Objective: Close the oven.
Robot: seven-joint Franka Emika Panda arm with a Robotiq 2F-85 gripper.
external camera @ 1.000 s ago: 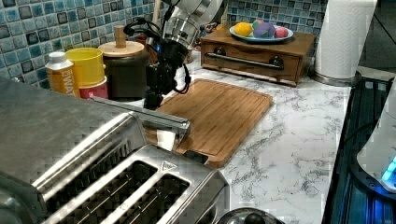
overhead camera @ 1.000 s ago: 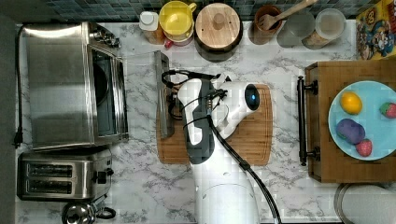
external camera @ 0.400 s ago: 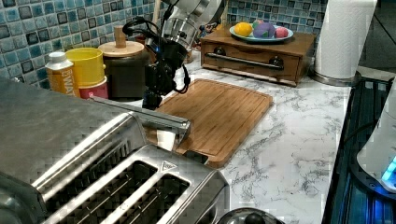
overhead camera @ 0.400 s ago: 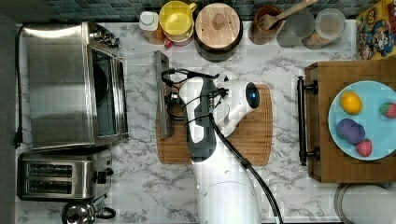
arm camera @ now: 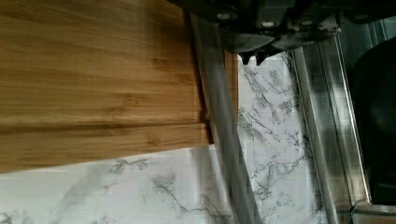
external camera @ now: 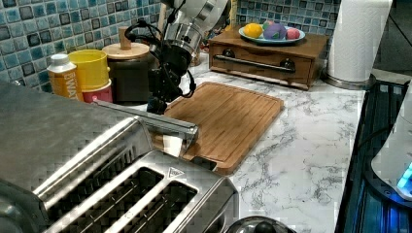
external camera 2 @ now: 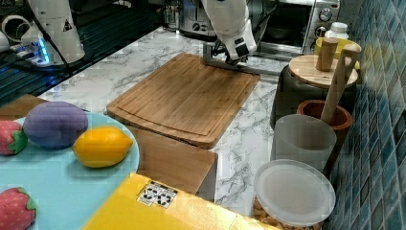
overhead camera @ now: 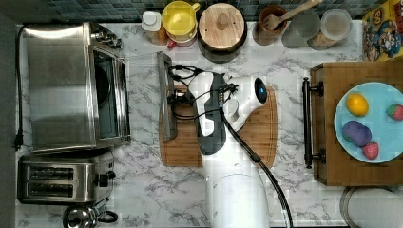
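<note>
The large boxy stainless-steel oven (overhead camera: 71, 85) stands at the top view's left on the marble desk (overhead camera: 294, 190), its glass door folded down open. The gripper (overhead camera: 177, 95) sits against the door's long bar handle (overhead camera: 165, 97) above the bamboo cutting board (overhead camera: 256, 137); I cannot tell how the fingers are set.

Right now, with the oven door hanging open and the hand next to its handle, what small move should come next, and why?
Probably a short lift-and-push toward the oven. The door is folded down flat, its handle lying over the cutting board's edge, and the hand sits right at that bar. Raising the bar should start swinging the door shut. Whether the hand is already under it, I cannot tell.
</note>
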